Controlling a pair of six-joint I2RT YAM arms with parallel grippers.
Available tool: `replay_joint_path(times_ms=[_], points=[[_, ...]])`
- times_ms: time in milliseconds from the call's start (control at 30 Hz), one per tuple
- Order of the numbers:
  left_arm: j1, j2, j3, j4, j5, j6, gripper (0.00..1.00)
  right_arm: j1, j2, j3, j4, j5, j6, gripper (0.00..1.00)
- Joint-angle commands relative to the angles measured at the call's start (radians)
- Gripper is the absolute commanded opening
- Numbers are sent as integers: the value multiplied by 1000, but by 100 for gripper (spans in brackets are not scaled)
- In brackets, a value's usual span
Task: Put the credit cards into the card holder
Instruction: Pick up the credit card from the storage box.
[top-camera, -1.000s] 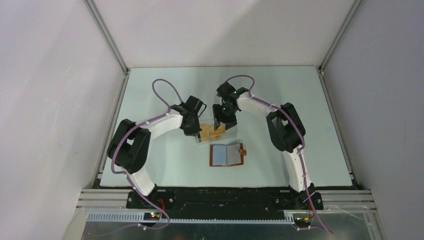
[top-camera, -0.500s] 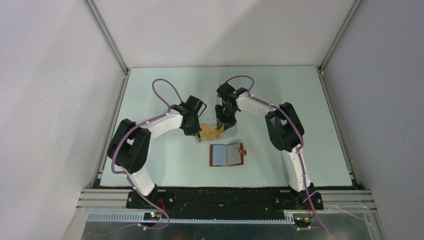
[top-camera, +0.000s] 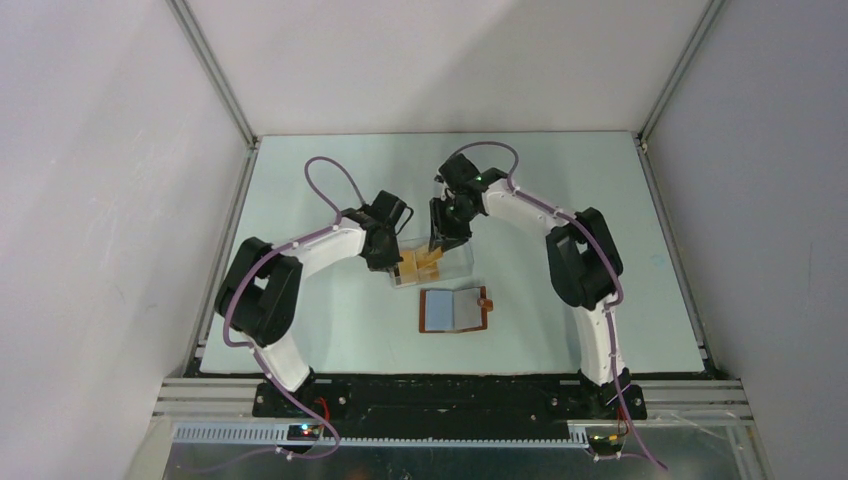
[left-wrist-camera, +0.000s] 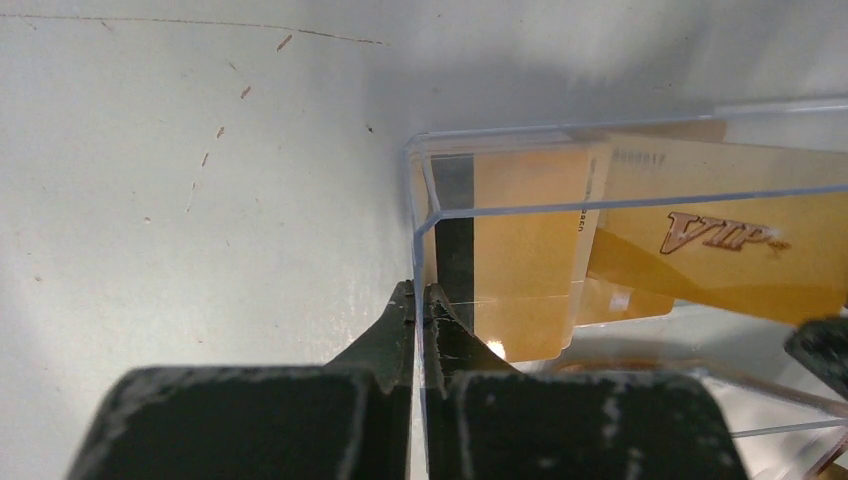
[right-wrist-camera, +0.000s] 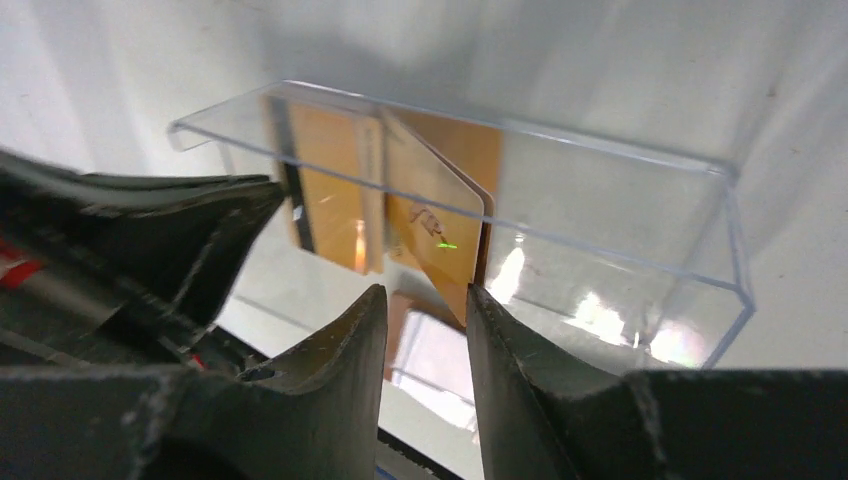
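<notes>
Jaws of the left gripper (left-wrist-camera: 421, 300) clench a wall of the clear plastic rectangular box (right-wrist-camera: 620, 230). The right gripper (right-wrist-camera: 427, 305) stands parted, and a corner of 1 of the orange-gold credit cards (right-wrist-camera: 430, 215) inside the box shows between its fingers. The brown leather card holder (top-camera: 455, 310) lies open just beside the box.

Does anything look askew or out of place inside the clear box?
Yes. The credit cards in the clear plastic box are not stacked neatly: they overlap at different angles, one leaning across another. The left claw pinches the box wall.
</notes>
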Motion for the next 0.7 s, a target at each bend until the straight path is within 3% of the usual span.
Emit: replay_joint_path(times_ms=[0,667], points=[[-19,18,32,22,28,8,0,15,-78,11,68,-83,35,39],[-19,12,31,18,25,12,0,-15,-33,-72,211,-263,102,37]])
